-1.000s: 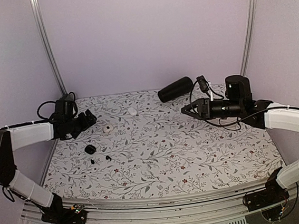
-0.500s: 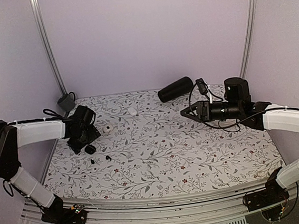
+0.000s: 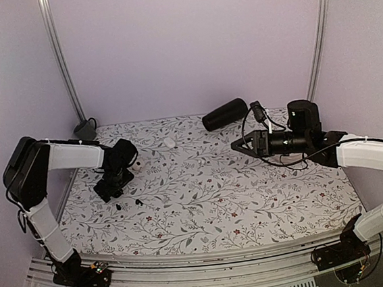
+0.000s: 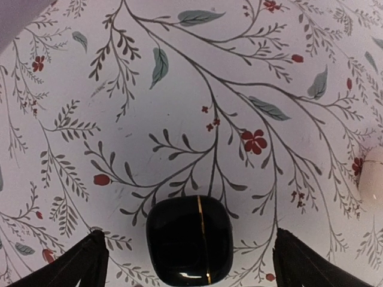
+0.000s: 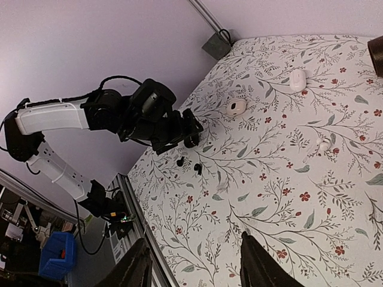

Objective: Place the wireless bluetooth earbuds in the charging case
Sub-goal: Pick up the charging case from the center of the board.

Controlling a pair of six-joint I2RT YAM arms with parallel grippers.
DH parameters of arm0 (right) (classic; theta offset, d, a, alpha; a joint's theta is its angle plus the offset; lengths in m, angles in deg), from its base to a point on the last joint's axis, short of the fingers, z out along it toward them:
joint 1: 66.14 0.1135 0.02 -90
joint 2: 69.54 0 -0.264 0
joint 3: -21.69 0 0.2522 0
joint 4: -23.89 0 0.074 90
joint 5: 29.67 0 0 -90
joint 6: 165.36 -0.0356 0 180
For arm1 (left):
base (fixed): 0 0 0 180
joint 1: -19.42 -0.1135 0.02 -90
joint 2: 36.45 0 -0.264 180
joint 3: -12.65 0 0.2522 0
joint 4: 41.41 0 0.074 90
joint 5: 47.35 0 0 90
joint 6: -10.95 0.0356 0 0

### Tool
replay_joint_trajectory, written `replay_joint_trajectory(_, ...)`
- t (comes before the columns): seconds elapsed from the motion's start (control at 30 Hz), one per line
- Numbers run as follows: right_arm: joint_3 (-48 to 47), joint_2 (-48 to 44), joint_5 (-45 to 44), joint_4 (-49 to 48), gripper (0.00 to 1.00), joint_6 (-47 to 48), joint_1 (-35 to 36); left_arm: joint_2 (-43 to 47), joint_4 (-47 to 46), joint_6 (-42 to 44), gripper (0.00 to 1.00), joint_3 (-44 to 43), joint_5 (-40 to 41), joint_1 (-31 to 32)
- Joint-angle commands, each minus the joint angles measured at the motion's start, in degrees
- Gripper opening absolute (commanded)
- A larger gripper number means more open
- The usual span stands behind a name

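Observation:
The charging case [image 4: 189, 242] is a glossy black rounded square with a thin gold seam, lying shut on the floral table. My left gripper [image 4: 189, 266] is open and empty, pointing down over the case, with one finger on each side and a gap to both. In the top view the left gripper [image 3: 108, 190] hides the case. The two tiny black earbuds [image 3: 118, 207] [image 3: 137, 201] lie on the table just in front of it; they also show in the right wrist view [image 5: 180, 161] [image 5: 197, 168]. My right gripper [image 3: 236, 144] is open and empty, held above the table's right half.
A black cylinder [image 3: 224, 114] lies at the back centre. A small white object [image 3: 170, 143] lies behind the middle, and two more white pieces [image 5: 236, 107] [image 5: 323, 145] lie on the cloth. A grey box [image 3: 84, 129] stands in the back left corner. The table's left edge runs close to the case.
My left arm has swung forward, and its gripper now points down over the case. The right arm has barely moved.

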Motion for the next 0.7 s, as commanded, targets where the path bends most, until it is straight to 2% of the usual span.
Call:
replay_joint_trajectory(0.0,-0.6,0.6,1.2,-1.6,0.52,0.3,-0.2,-1.9,2.2,-3.4,0.96,-1.8,0.6,0.4)
replay_joint_trajectory(0.2,0.0,0.2,1.3,-1.7,0.52,0.0,-0.2,-3.5,2.3,-3.8,0.94,-2.8,0.4,-0.2)
replay_joint_trajectory(0.67,1.5,-0.6,1.2,-2.8,0.52,-1.6,-0.2,-3.4,1.1,-4.1,0.77,-1.2,0.4,-0.3)
